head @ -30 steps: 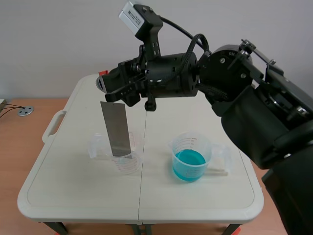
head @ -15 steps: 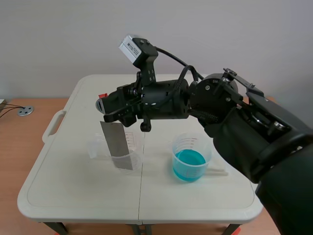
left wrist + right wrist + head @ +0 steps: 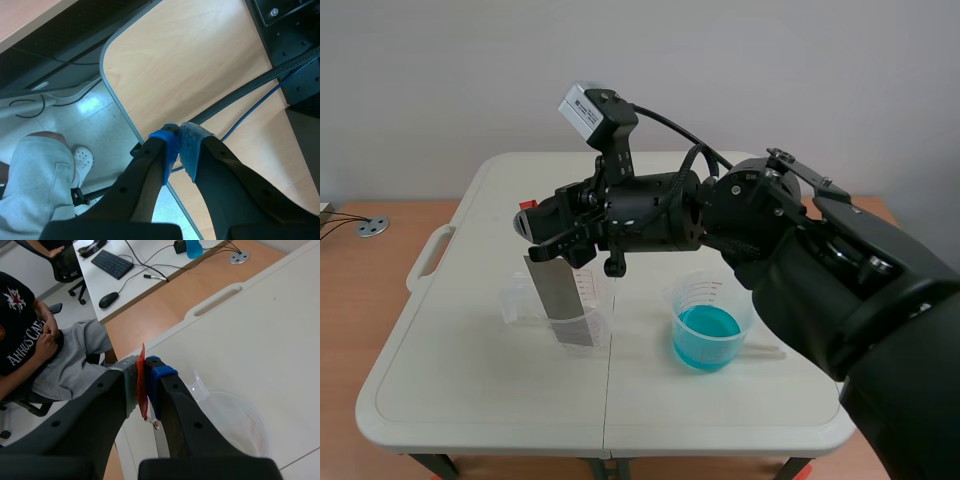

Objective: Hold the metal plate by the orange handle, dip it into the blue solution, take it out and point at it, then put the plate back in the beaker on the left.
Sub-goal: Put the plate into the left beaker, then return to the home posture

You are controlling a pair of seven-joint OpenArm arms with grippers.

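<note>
My right gripper (image 3: 533, 224) reaches across from the right and is shut on the orange handle (image 3: 528, 206) of the metal plate (image 3: 558, 297). The grey plate hangs slightly tilted, with its lower end inside the clear empty beaker (image 3: 582, 325) at the left. The beaker of blue solution (image 3: 707, 327) stands to its right, apart from the plate. In the right wrist view the orange handle (image 3: 141, 381) is pinched between my fingers (image 3: 159, 374), above the empty beaker (image 3: 235, 426). My left gripper (image 3: 179, 146) is shut on nothing, off the table.
A thin white stick (image 3: 762, 349) lies beside the blue beaker. The white folding table (image 3: 470, 400) has a centre seam. A seated person (image 3: 45, 355) is beyond the table's edge, near a wooden desk (image 3: 200, 65).
My right gripper has come down with the plate, so the plate's lower end now sits deeper in the left beaker. The blue beaker has not moved.
</note>
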